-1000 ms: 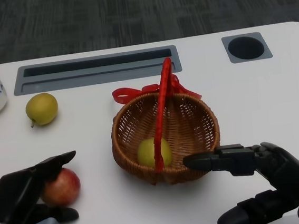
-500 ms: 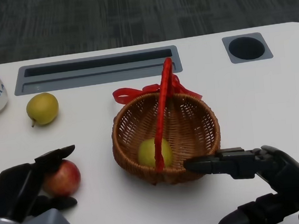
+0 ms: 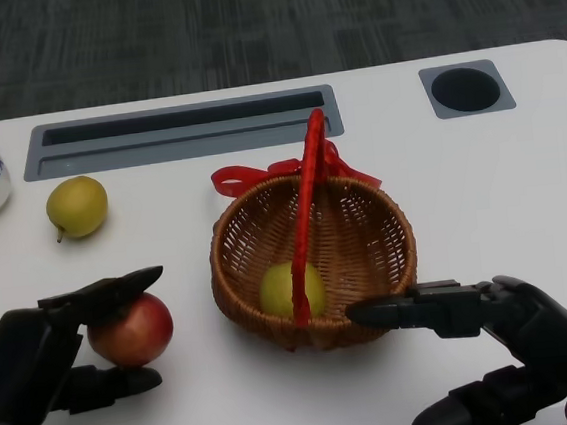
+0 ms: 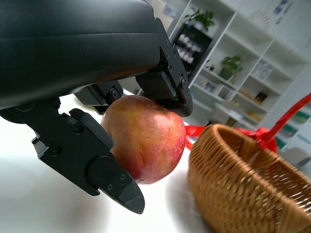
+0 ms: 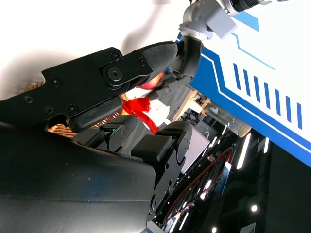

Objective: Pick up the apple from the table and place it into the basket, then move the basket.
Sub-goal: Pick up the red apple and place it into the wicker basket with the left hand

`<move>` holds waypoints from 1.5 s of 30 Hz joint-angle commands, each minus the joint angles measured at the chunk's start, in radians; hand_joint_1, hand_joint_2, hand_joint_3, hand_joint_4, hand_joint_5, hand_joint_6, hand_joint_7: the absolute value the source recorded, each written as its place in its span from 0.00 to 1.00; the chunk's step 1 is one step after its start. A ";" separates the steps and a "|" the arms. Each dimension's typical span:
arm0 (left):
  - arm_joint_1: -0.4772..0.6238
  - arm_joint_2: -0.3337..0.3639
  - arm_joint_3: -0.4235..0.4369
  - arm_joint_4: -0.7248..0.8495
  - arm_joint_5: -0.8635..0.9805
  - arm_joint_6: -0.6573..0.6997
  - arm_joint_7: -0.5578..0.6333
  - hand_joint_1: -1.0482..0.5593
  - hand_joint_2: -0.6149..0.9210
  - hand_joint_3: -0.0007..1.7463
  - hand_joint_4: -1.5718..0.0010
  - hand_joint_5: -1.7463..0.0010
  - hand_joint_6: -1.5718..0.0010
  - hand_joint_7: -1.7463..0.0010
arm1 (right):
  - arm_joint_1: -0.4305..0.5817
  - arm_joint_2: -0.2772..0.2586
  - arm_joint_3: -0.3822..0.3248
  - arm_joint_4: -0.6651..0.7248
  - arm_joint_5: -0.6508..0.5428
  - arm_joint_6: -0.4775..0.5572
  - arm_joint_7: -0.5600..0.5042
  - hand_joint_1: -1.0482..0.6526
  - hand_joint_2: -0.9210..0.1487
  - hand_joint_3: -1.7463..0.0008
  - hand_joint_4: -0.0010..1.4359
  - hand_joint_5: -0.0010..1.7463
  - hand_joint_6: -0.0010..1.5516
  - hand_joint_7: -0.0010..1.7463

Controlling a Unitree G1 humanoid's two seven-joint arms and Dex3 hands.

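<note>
On the bench (image 3: 521,179) we have the basket (image 3: 313,260) at center, the right hand (image 3: 497,348) spread empty at 5 o'clock, and the left hand (image 3: 61,354) pinching the apple (image 3: 130,330) at 8 o'clock, so the transfer step calls for carrying it toward 3 o'clock over the rim.

- The table (image 3: 521,179) is white and smooth, with a rounded corner at the far right.
- A long grey slot (image 3: 180,130) is set into the table along its far side.
- A round dark hole in a grey square frame (image 3: 465,88) sits near the far right corner.
- Beyond the table lies a dark grey carpet (image 3: 245,25) with a fine striped weave.
- The left wrist view shows white shelves (image 4: 252,63), blurred, holding potted plants (image 4: 231,64) and small items.
- The right wrist view shows a white panel with blue stripes (image 5: 262,82) and small ceiling lights (image 5: 252,208) in a dark area.
</note>
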 commanded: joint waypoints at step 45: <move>-0.100 -0.204 0.156 -0.445 -0.184 0.083 -0.447 0.64 0.82 0.00 0.13 0.98 0.19 0.99 | 0.007 0.006 -0.007 -0.004 -0.003 -0.011 -0.005 0.33 0.06 1.00 0.48 0.00 0.42 0.00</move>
